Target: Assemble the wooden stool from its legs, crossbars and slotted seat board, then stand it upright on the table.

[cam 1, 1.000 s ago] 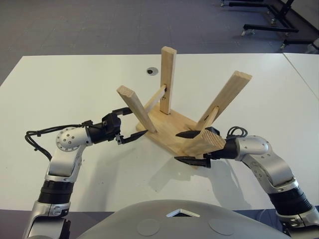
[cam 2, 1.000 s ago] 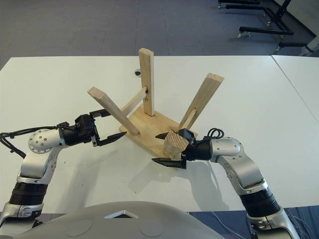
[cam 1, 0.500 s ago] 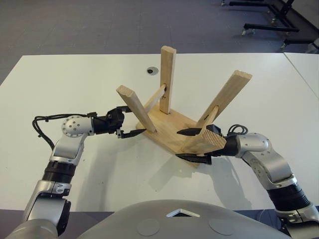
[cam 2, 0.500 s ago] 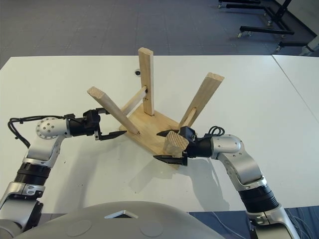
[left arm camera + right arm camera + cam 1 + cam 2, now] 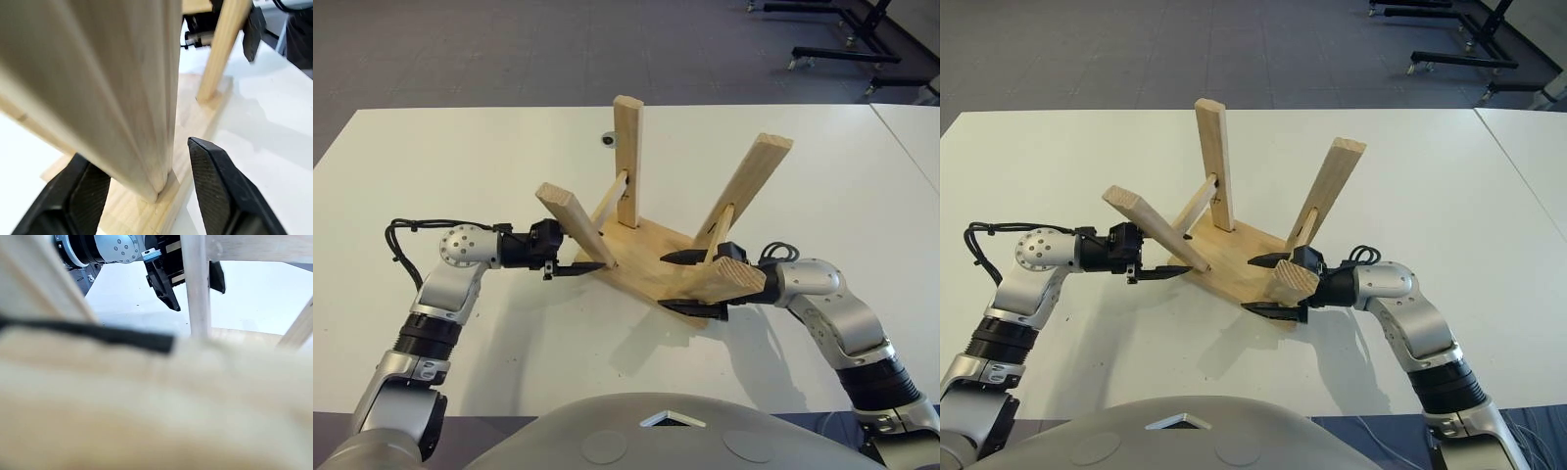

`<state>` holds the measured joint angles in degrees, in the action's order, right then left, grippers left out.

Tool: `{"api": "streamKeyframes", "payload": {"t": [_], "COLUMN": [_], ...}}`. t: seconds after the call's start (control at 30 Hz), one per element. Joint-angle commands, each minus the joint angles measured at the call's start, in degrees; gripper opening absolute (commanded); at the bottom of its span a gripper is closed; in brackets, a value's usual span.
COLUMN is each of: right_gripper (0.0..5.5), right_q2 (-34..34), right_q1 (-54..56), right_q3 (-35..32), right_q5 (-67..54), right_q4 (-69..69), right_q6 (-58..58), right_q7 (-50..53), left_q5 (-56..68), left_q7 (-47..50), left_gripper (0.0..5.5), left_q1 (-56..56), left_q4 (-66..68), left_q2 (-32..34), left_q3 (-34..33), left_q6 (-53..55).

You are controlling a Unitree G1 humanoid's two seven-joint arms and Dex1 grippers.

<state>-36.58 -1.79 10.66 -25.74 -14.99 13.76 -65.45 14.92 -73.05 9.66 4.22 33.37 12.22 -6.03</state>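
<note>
I see pale planed-wood stool inverted on white desk; left hand spread astride slanted square leg, right hand spread around nearest leg.

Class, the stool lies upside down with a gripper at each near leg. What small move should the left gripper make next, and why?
Probably close the left gripper on the near-left leg. Its jaws stand open either side of that leg's base, with gaps on both sides. The stool rests on its seat board, legs up, so turning it upright likely needs a firm hold.
</note>
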Motion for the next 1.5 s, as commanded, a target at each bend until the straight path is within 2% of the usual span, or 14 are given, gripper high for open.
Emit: {"api": "streamKeyframes", "payload": {"t": [0.03, 0.23, 0.33, 0.63, 0.9, 0.97, 1.17, 1.37, 1.5], "right_gripper": [3.95, 3.95, 3.66, 3.61, 3.61, 4.23, 5.39, 5.40, 5.40], "right_q2": [-0.49, -3.05, -3.73, -4.32, -3.70, -3.40, -4.89, -6.43, -5.23], "right_q1": [0.57, -2.46, -5.21, -8.39, -8.02, -6.68, -4.12, -5.70, -6.00], "right_q3": [-0.26, -2.24, -3.43, -5.01, -11.29, -12.56, -11.27, -14.03, -10.98], "right_q5": [0.04, -0.21, -1.74, -0.85, 0.89, 0.62, -1.64, -2.72, -1.43], "right_q4": [-1.49, -1.47, -2.40, -1.30, 4.16, 4.97, 1.41, -0.56, -0.75], "right_q6": [0.65, 1.30, 2.75, 1.98, -6.39, -7.78, -3.79, -2.08, -2.22], "right_q7": [0.17, 0.49, 0.54, 1.30, 3.73, 4.51, 1.80, 1.76, 1.44], "left_q5": [-0.58, 0.42, 0.77, 0.50, -0.59, -0.52, 0.94, 1.49, 1.04], "left_q7": [-1.57, -1.53, -1.75, -2.34, -0.72, -0.13, -0.20, 1.01, 1.77], "left_gripper": [2.10, 1.31, 1.18, 1.17, 1.16, 1.16, 1.02, 1.02, 1.02], "left_q1": [-1.75, -3.57, -4.24, -5.84, -6.91, -7.18, -6.86, -8.30, -8.29], "left_q4": [-2.44, -6.41, -7.69, -7.29, -5.90, -6.01, -7.75, -11.15, -11.23], "left_q2": [1.65, 3.22, 3.86, 4.09, 3.14, 3.13, 4.37, 5.38, 4.87], "left_q3": [1.67, 1.31, 0.79, 0.00, 0.67, 0.64, -0.11, -0.83, -0.29], "left_q6": [0.60, 1.89, 2.44, 0.95, -0.83, -0.76, 0.85, 2.78, 3.10]}}
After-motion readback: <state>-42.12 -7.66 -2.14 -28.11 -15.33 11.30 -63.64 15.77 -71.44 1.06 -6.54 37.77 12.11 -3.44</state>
